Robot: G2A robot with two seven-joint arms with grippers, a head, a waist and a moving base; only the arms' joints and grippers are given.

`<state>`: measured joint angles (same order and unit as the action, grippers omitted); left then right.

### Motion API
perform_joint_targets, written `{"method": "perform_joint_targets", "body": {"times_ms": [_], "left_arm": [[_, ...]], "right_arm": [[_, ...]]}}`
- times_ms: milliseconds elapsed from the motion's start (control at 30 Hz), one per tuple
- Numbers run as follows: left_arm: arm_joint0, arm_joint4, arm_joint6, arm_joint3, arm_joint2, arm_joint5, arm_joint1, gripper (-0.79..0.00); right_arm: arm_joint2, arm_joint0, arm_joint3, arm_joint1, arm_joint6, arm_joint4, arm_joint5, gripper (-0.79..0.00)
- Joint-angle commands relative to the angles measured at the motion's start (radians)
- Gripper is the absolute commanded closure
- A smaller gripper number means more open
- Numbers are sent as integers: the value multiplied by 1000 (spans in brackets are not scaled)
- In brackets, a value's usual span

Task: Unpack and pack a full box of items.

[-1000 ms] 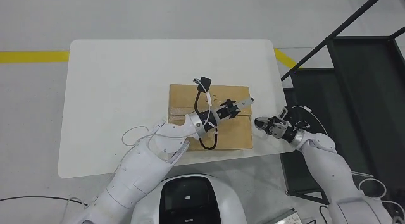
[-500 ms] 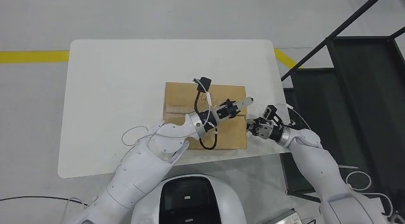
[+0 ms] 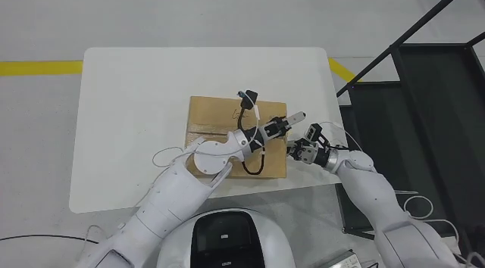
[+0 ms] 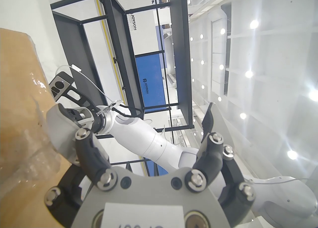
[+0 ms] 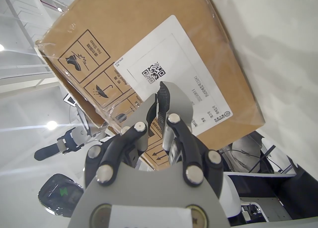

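A sealed cardboard box [image 3: 223, 128] lies near the front edge of the white table [image 3: 129, 101]. My left gripper [image 3: 286, 123] sits over the box's right end, open. In the left wrist view this gripper [image 4: 134, 127] has one finger [image 4: 62, 127] resting on the taped box top [image 4: 17, 114] and the other in the air. My right gripper [image 3: 297, 149] is shut and empty at the box's right side. Its closed fingertips [image 5: 161, 95] press against the white shipping label [image 5: 178, 65] on the box [image 5: 139, 27].
A black metal rack [image 3: 424, 94] stands just right of the table, behind my right arm [image 4: 149, 139]. A yellow line [image 3: 38, 67] runs along the floor at the left. The table's left and far parts are bare.
My right gripper moved left until it met the box's right side. The box slid left and turned slightly on the table, with my left gripper staying nearly in place above it.
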<state>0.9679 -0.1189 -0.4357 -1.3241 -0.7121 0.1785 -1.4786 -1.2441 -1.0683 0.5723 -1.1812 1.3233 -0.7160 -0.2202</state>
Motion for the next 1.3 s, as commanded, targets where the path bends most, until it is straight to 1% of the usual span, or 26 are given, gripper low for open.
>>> {"method": "perform_joint_targets", "body": {"times_ms": [0, 100, 200, 367, 467, 600, 700, 900, 1000, 1100, 1267], "left_arm": [[-13, -1, 0, 18, 13, 7, -9, -785], [-18, -24, -15, 25, 21, 58, -18, -785], [-5, -23, -31, 12, 11, 139, -16, -785], [52, -11, -57, -63, -41, 259, 3, -785], [98, 35, -34, -118, -95, 302, 21, -785], [182, 108, 9, -208, -178, 320, 47, -785], [278, 159, 44, -301, -258, 321, 70, -785], [477, 168, 33, -482, -413, 291, 112, -785], [556, 165, 32, -553, -476, 286, 127, -785], [614, 177, 74, -596, -535, 287, 136, -785], [677, 142, 118, -616, -605, 306, 145, -785]], "right_arm": [[3, 5, -9, -2, 3, -2, -3, 0], [0, 10, -22, -4, 11, -15, -8, 0], [-7, 16, -36, -3, 19, -22, -14, 0], [-13, 23, -52, -2, 21, -21, -17, 0], [-15, 25, -58, -2, 21, -22, -19, 0], [-22, 27, -67, -1, 28, -28, -21, 0], [-39, 28, -81, 4, 36, -44, -29, 0], [-117, 16, -110, 32, 72, -111, -65, 0], [-162, 6, -110, 50, 89, -141, -79, 0], [-200, -7, -95, 67, 109, -158, -89, 0], [-239, -35, -32, 83, 133, -174, -97, 0]]}}
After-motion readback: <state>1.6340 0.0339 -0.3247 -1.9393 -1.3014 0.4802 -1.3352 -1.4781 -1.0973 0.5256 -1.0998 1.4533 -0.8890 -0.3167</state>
